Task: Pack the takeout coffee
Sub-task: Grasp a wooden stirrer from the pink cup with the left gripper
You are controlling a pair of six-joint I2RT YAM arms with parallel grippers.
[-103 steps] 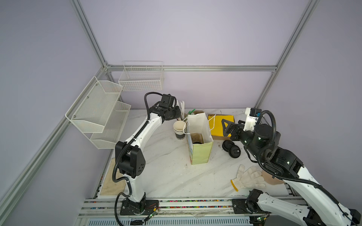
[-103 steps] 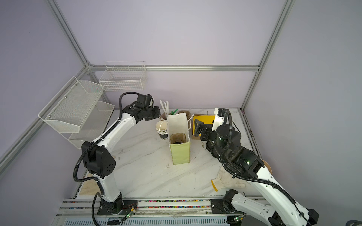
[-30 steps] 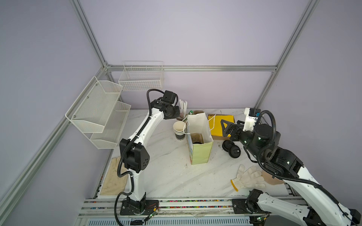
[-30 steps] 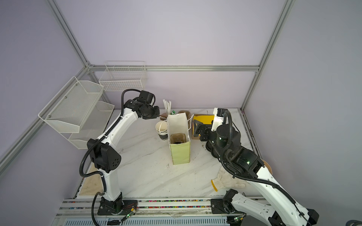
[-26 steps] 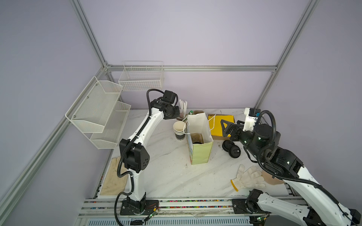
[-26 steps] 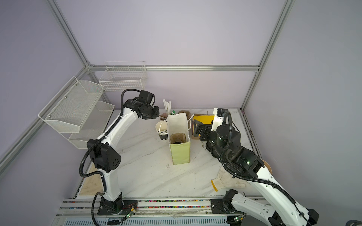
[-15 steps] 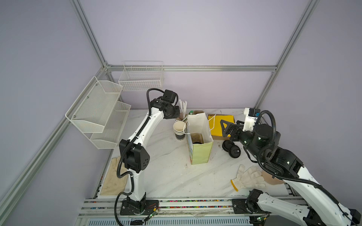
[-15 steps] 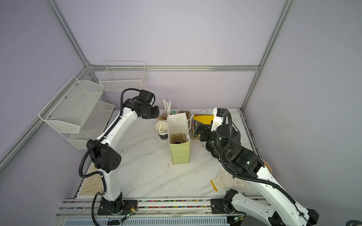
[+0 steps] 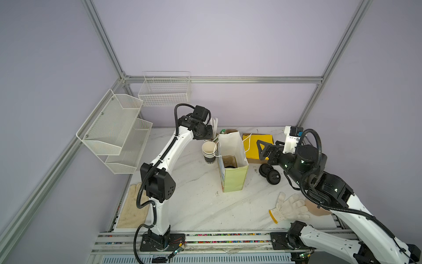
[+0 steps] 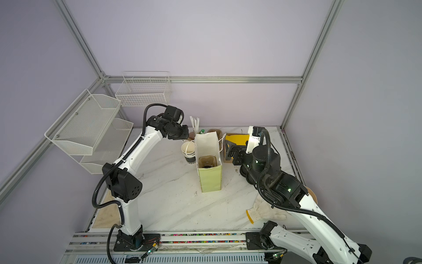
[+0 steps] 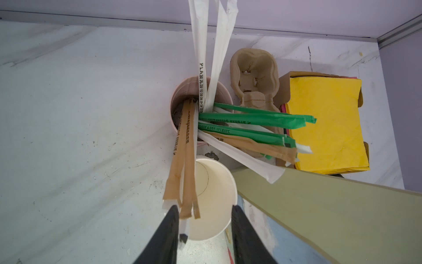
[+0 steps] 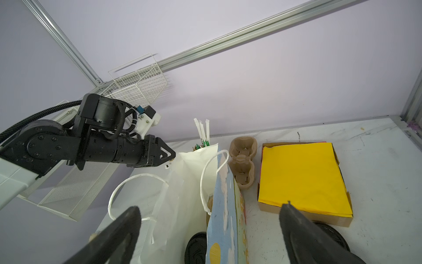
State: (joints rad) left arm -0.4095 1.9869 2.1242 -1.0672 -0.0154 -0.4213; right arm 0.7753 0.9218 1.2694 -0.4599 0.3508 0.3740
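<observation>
Takeout coffee (image 10: 207, 165): only a dark round top shows, seated in a pulp carrier (image 10: 206, 159) at the bottom of the upright paper bag (image 9: 235, 180), mid-table. The cup's side is hidden, so calling it the coffee is a guess. The cup looks packed, and the step in hand reads as adding a straw. Left gripper (image 11: 204, 219) hovers above the stacked cups (image 11: 212, 196), just beside the pinkish straw cup (image 11: 180, 93). Its jaws are partly apart and clamp nothing, with the tips of the brown wrapped straws (image 11: 182, 160) appearing between them. Right gripper (image 12: 210, 206) sits by the bag's right side, jaws spread wide, empty. Next: close on one straw only, lift it clear of the bundle, carry it over the bag mouth, drop it beside the carrier.
</observation>
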